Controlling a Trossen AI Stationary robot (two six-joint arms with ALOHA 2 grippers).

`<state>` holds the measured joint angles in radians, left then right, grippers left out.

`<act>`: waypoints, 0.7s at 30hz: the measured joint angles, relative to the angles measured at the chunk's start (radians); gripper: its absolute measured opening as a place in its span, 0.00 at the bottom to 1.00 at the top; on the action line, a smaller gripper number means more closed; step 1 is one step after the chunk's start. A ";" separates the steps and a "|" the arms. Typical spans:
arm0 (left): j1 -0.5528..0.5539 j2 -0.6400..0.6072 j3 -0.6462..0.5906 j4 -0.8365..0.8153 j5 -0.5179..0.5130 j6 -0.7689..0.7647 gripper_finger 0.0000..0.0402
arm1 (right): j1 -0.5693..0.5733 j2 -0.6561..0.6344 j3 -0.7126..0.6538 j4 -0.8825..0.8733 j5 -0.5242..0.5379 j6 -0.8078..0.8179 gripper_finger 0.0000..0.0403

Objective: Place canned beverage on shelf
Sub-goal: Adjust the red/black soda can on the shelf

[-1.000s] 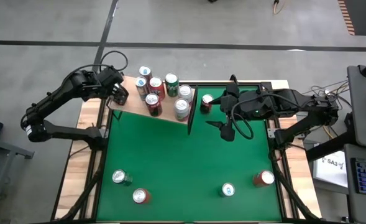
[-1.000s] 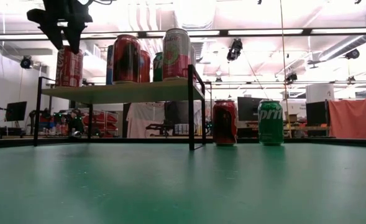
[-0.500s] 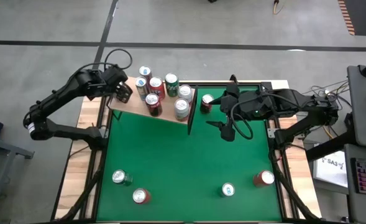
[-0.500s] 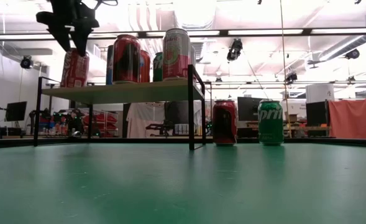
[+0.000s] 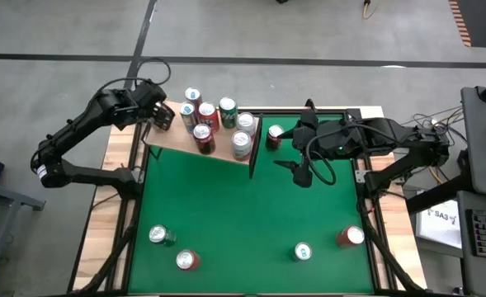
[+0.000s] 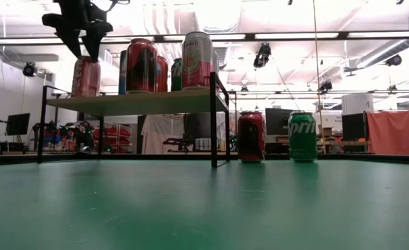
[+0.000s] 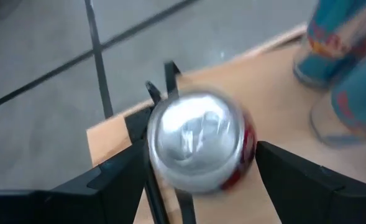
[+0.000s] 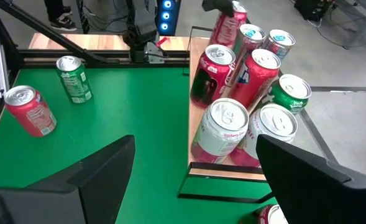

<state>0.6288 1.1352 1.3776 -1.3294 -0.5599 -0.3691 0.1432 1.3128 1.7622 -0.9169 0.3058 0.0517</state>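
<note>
The shelf [image 5: 175, 137] stands at the table's far left and bears several upright cans [image 5: 219, 115]. My left gripper [image 5: 162, 115] hangs over the shelf's far left corner, shut on a red canned beverage [image 6: 86, 76], whose silver top [image 7: 195, 140] shows between the fingers. That can's base is at the shelf board [image 6: 148, 103], slightly tilted. My right gripper [image 8: 195, 142] hovers open above the table, right of the shelf, with nothing between its fingers. My left gripper pinches the red can's upper sides [image 7: 248, 146] just below the top rim, one finger on each side. The fingers [image 6: 92, 47] come slanting down from above. The can hangs below them, slightly tilted; whether its base touches the board I cannot tell.
A dark red can [image 6: 251, 137] and a green can [image 6: 302, 137] stand on the green table right of the shelf's dark end panel [image 6: 213, 118]. Several more cans [image 5: 187, 261] stand near the table's near edge. The middle of the table is bare felt.
My left gripper has carried the red can a little toward the table's far edge and to the right along the shelf. The can, upright a second ago, now leans slightly. The right arm has kept still.
</note>
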 joint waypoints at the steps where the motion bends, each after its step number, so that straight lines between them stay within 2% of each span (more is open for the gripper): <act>1: 0.001 -0.004 0.001 0.008 0.001 0.003 0.69 | 0.000 0.000 0.000 0.000 0.000 0.000 0.81; 11: 0.002 -0.011 0.007 -0.007 0.006 0.040 0.69 | 0.000 0.000 0.000 0.000 0.000 -0.003 0.81; 16: 0.000 -0.025 0.097 -0.073 0.033 0.063 0.70 | 0.000 0.000 0.000 0.000 0.000 0.000 0.81; 19: 0.000 -0.025 0.171 -0.212 0.097 0.049 0.66 | 0.000 0.000 0.000 0.000 0.000 0.005 0.81; 21: 0.000 -0.034 0.188 -0.244 0.128 0.034 0.58 | 0.000 0.000 0.000 0.000 0.000 0.008 0.81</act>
<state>0.6292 1.1014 1.5654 -1.5729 -0.4318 -0.3352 0.1432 1.3128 1.7618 -0.9165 0.3061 0.0594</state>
